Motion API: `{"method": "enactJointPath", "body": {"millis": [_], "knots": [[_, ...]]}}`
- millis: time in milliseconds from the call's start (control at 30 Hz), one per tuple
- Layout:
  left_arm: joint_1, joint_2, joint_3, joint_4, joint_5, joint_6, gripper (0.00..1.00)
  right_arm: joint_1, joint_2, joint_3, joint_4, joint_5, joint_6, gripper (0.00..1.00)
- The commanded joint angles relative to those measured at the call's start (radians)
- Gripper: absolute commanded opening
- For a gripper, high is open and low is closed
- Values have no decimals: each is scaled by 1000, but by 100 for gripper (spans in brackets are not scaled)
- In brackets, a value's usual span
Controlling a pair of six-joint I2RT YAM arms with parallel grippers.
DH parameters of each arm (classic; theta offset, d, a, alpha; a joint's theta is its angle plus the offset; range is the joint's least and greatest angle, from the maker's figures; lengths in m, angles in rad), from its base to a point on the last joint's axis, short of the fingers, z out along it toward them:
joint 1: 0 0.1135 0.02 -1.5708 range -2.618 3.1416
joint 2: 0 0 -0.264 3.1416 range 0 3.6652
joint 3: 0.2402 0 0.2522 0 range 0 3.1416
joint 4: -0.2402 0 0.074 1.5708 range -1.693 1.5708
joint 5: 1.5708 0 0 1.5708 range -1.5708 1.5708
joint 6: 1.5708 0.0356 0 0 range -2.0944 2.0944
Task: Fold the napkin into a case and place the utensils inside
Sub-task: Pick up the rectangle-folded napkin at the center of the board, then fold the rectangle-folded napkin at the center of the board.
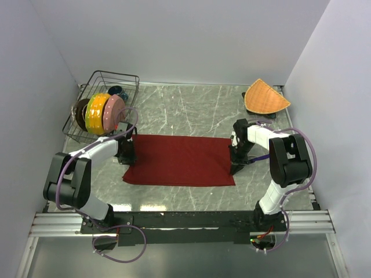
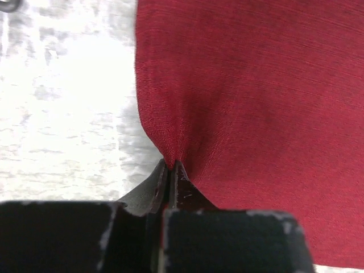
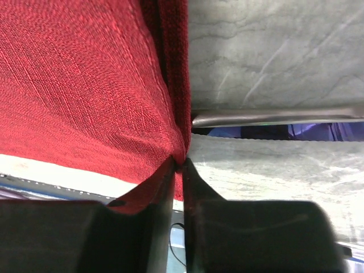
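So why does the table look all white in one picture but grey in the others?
Left wrist view: the table is washed out by glare, marbling nearly lost, while the napkin stays sharp. Right wrist view: table evenly grey. Top view: soft, even light.

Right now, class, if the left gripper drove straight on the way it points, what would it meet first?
The napkin: the left gripper is shut on its edge. Directly beyond seems to lie the table, though depth is unclear.

Plain dark red napkin (image 1: 179,160); grey, white-veined marble table (image 1: 191,107); orange woven mat (image 1: 265,97); yellow-green, orange, pink plates (image 1: 98,113).
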Motion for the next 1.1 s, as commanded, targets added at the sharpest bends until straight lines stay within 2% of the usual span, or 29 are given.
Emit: {"method": "enactJointPath", "body": {"millis": [0,33,67,267,500,667,1067], "knots": [[-14,-50,-10,18,49,-22,1,16,11,37,4,-38,-12,9],[-14,-59,-8,12,40,-20,1,23,17,42,4,-47,-13,2],[-14,-70,-5,2,32,-17,1,27,18,46,3,-55,-13,0],[-32,-183,59,-23,40,58,1,101,49,88,-2,-116,-6,0],[-192,-223,131,-31,147,47,1,106,52,96,-8,-92,-7,0],[-307,-154,209,17,221,4,1,93,43,93,-19,-78,-18,0],[-499,145,377,225,377,-174,1,76,43,59,6,-101,-16,0]]}}
